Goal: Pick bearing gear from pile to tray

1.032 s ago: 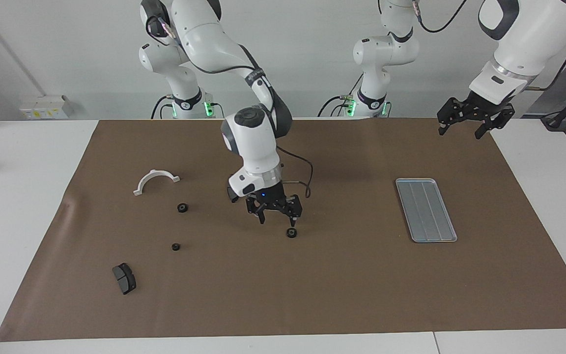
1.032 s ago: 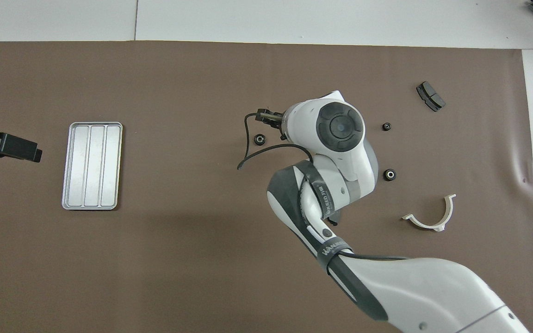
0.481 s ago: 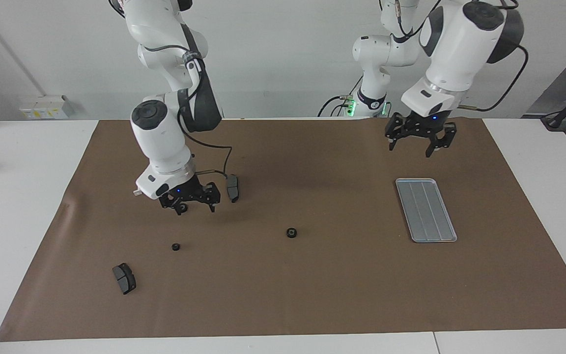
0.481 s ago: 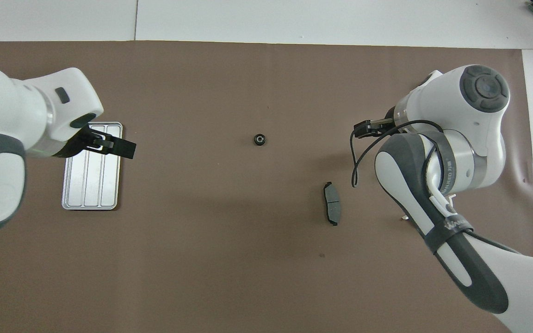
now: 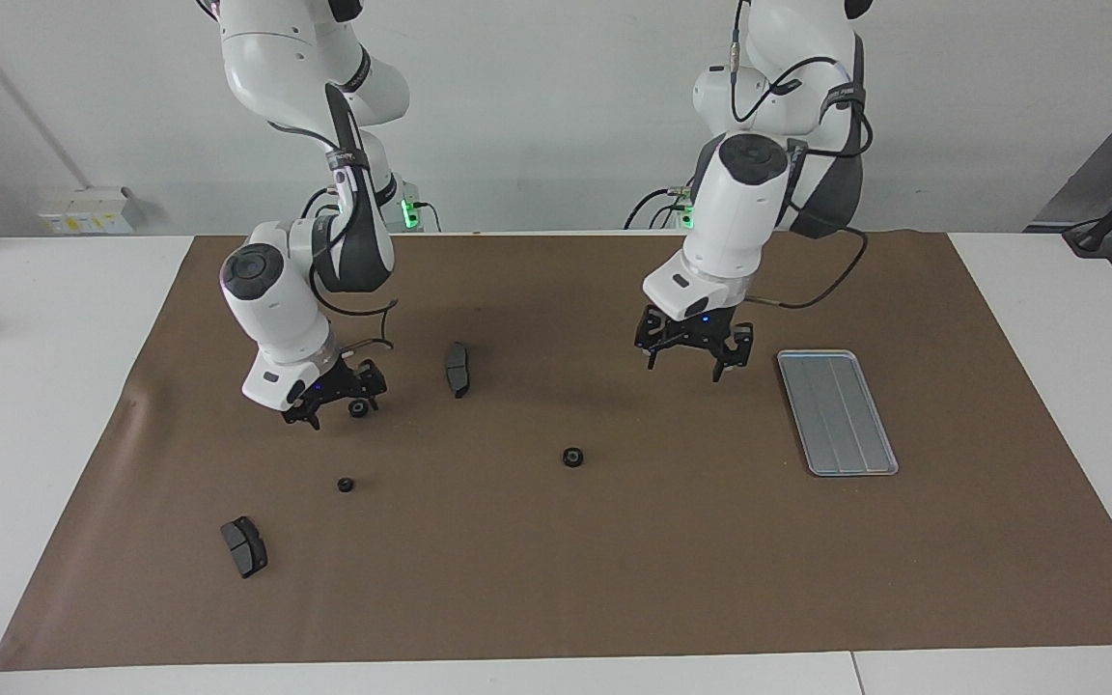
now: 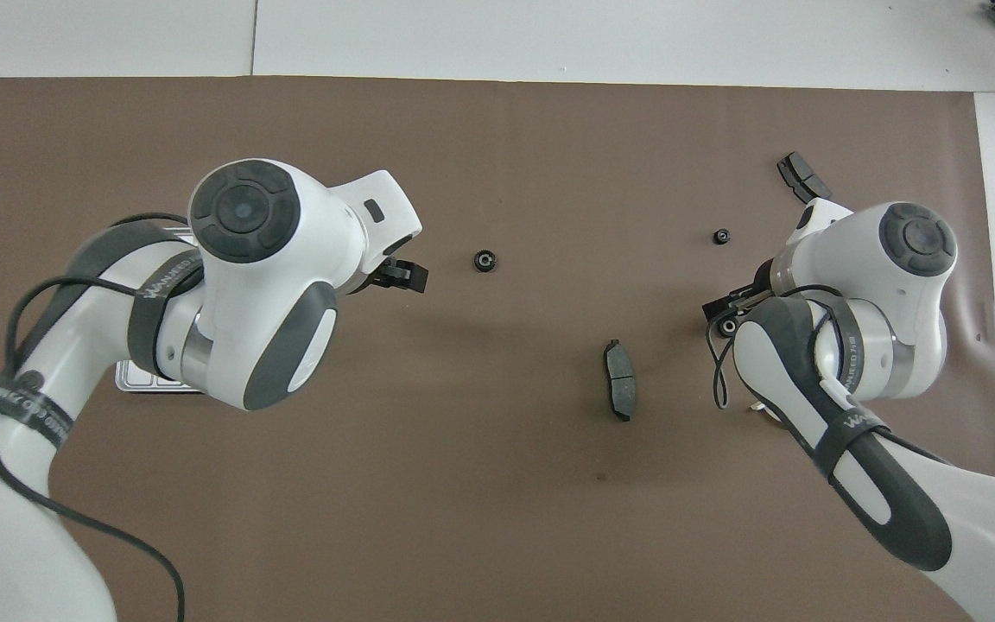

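1. I see the tray (image 5: 837,412) on the mat (image 5: 614,579) toward the left arm's end of the table.
2. One gear (image 5: 572,457) lies mid-mat, well apart from the tray.
3. A brake pad (image 5: 458,369) lies nearer to the robots than that gear.
4. Toward the right arm's end, a second gear (image 5: 346,485) lies, with another brake pad (image 5: 244,546) farther from the robots.
5. A third gear (image 5: 358,408) sits nearer to the robots than the second.

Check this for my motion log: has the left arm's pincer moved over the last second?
Yes. The left pincer has swung from the left arm's end of the table, past the tray, and now hangs over the mat beside the tray, toward the middle.
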Controlling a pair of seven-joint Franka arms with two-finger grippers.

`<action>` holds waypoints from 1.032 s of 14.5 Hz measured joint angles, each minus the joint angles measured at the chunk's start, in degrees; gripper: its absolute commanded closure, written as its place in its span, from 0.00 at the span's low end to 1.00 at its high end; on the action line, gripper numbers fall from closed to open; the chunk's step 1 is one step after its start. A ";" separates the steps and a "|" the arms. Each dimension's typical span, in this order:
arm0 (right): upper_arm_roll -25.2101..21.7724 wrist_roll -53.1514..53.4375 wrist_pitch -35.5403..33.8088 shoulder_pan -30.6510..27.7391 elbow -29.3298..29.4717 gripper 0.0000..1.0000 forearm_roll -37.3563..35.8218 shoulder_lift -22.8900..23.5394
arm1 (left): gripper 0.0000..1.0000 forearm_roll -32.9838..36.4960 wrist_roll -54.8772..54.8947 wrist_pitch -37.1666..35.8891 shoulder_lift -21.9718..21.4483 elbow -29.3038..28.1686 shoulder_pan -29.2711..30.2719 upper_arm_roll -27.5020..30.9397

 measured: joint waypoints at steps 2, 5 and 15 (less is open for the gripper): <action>0.35 0.00 1.89 0.04 -2.25 0.00 0.00 -0.15 | 0.00 2.30 -5.86 3.15 5.38 3.12 -2.18 -0.04; 0.52 -0.08 1.94 0.04 -4.36 0.07 0.00 -1.05 | 0.00 2.80 -9.52 6.12 11.19 6.68 -3.49 -0.02; 0.52 -0.10 2.01 0.05 -6.94 0.49 -0.02 -2.55 | 0.00 2.88 -13.16 15.19 15.65 8.86 -4.95 -0.05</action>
